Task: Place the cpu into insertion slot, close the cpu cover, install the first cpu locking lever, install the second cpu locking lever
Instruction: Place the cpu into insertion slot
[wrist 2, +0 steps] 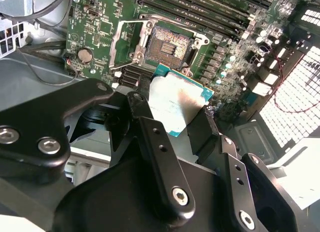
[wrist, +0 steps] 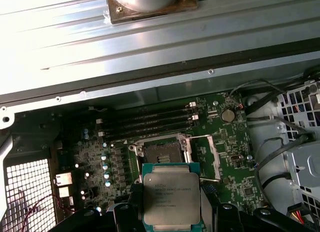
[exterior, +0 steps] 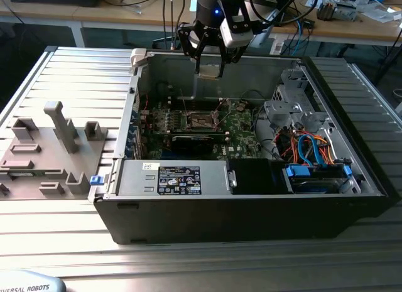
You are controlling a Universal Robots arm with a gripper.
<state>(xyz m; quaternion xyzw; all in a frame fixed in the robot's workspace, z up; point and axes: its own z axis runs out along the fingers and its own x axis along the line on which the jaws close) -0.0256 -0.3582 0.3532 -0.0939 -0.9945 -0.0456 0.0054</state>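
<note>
- The gripper (exterior: 209, 67) hangs over the open computer case (exterior: 251, 207), above the back part of the green motherboard (exterior: 242, 127) as the exterior view shows it.
- Its two black fingers (wrist 2: 150, 129) are clamped on opposite edges of the cpu (wrist: 171, 199), which is held clear of the board and not touching it.
- In the first wrist view the chip's dull silver top faces the camera, with its teal rim showing around the edge.
- The insertion slot (wrist: 164, 153) lies open just beyond the held chip in both wrist views, a dark square recess with a metal rim and nothing in it.
- The cpu cover (wrist: 208, 153) appears to be the thin metal frame swung open beside the slot, though how far it is tilted is hard to judge from here.
- Long black memory slots (wrist: 145, 123) run in parallel rows on the far side of the slot from the chip.
- On the exterior view's left, a grey fixture plate (exterior: 50, 155) with upright blocks sits on the table beside the case.
</note>
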